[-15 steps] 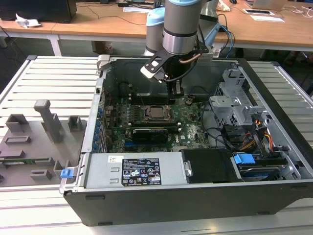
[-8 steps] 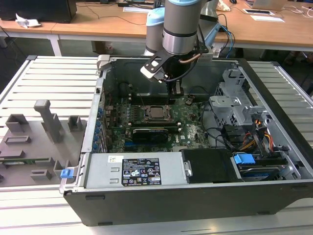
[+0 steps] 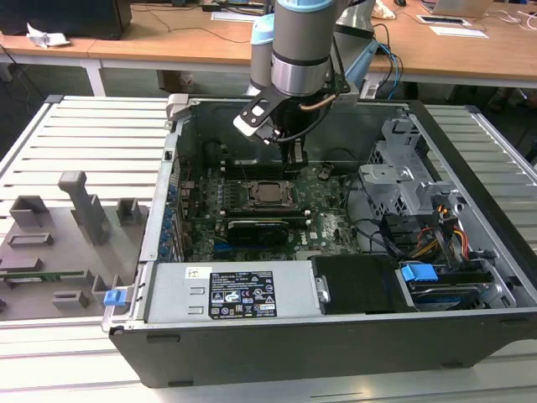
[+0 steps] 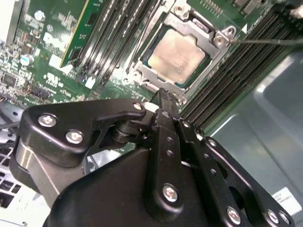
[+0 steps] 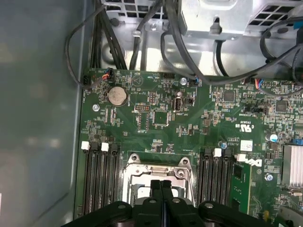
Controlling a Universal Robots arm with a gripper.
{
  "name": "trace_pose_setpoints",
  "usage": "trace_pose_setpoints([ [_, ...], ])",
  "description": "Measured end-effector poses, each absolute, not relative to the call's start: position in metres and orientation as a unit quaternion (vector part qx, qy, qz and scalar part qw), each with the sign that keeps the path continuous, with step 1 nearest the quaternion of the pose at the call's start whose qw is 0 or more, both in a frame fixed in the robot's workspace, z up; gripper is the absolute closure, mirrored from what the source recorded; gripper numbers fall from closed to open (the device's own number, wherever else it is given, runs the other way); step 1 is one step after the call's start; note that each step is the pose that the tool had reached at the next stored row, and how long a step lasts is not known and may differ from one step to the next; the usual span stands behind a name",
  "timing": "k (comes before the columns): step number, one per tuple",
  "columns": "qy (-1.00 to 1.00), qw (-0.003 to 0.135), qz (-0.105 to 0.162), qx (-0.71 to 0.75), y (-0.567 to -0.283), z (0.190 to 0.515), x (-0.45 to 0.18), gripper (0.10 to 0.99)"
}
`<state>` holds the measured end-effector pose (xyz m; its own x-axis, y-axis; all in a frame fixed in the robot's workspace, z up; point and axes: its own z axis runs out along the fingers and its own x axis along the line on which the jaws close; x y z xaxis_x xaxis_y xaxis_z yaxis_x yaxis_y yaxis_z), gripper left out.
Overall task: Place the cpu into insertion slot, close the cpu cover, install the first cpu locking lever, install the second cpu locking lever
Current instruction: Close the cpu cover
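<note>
A slatted tabletop (image 3: 84, 126) carries the open computer case (image 3: 336, 344), with desks (image 3: 168, 38) behind. The cpu (image 4: 177, 53) sits in its socket under the lowered cover (image 4: 142, 75). The tool (image 4: 163, 97), fingers pressed together and empty, hangs at the socket's edge between memory slots (image 5: 102, 175).

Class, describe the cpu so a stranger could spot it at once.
Start at the open computer case and find the green motherboard on its floor. Between the black memory slots sits a metal frame; the cpu is the pale silver square inside it, the only smooth, plain face there.
</note>
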<state>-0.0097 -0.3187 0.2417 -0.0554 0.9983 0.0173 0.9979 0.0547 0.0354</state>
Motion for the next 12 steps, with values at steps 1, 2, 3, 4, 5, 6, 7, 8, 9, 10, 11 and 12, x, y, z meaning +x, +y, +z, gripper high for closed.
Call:
trace_pose_setpoints([
  [1,0.726,0.006,0.019,0.687,-0.319,0.240,-0.010,0.980],
  [2,0.726,0.006,0.019,0.687,-0.320,0.238,-0.011,0.980],
  [3,0.726,0.006,0.019,0.687,-0.321,0.236,-0.013,0.980],
  [4,0.726,0.007,0.020,0.687,-0.321,0.235,-0.016,0.980],
  [5,0.726,0.008,0.021,0.687,-0.321,0.234,-0.017,0.980],
  [6,0.726,0.008,0.021,0.687,-0.321,0.233,-0.019,0.980],
  [7,0.726,0.008,0.021,0.687,-0.321,0.232,-0.023,0.980],
  [8,0.726,0.008,0.020,0.687,-0.321,0.230,-0.026,0.980],
  [9,0.726,0.008,0.021,0.687,-0.321,0.229,-0.030,0.980],
  [10,0.726,0.008,0.021,0.687,-0.321,0.228,-0.032,0.980],
  [11,0.726,0.008,0.020,0.687,-0.321,0.227,-0.035,0.980],
  [12,0.726,0.008,0.020,0.687,-0.321,0.227,-0.037,0.980],
])
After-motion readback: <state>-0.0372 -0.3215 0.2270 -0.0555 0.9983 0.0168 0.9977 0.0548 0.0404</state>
